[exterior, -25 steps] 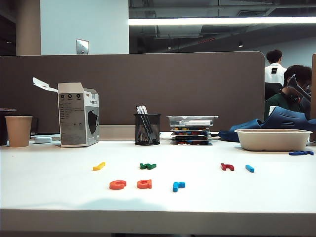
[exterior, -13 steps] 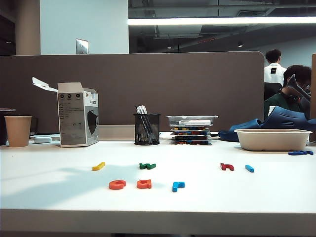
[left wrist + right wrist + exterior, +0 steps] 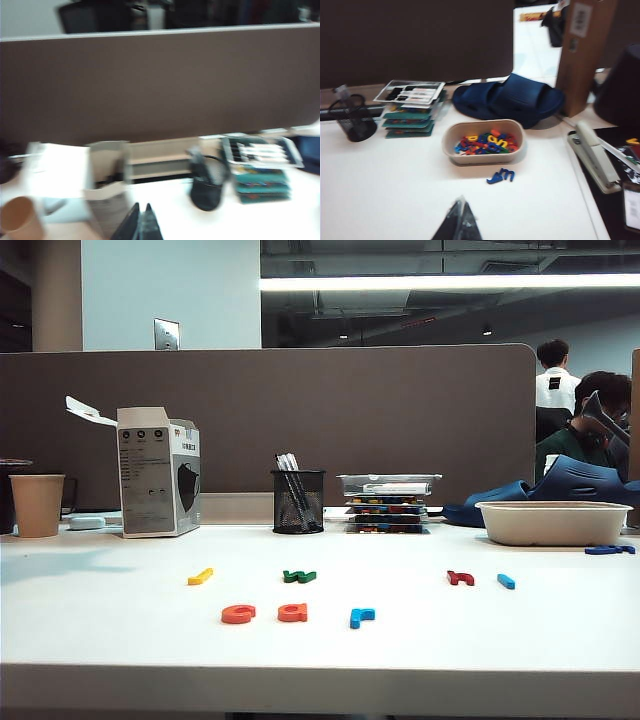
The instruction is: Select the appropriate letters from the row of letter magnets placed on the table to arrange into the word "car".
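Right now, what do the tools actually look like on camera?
Only fingertips show. The left tool is two dark, near-black tapered fingers, blurred, tips together. The right tool is likewise two black fingers forming a pointed wedge. No cables or markings visible; neither arm appears in the exterior view.

The broad grey shadow that lay across the desk (image 3: 120, 640) in front of the paper cup (image 3: 37, 505) has shrunk.

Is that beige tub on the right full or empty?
Partly full: the right wrist view shows a heap of coloured letters lying inside the beige tub.
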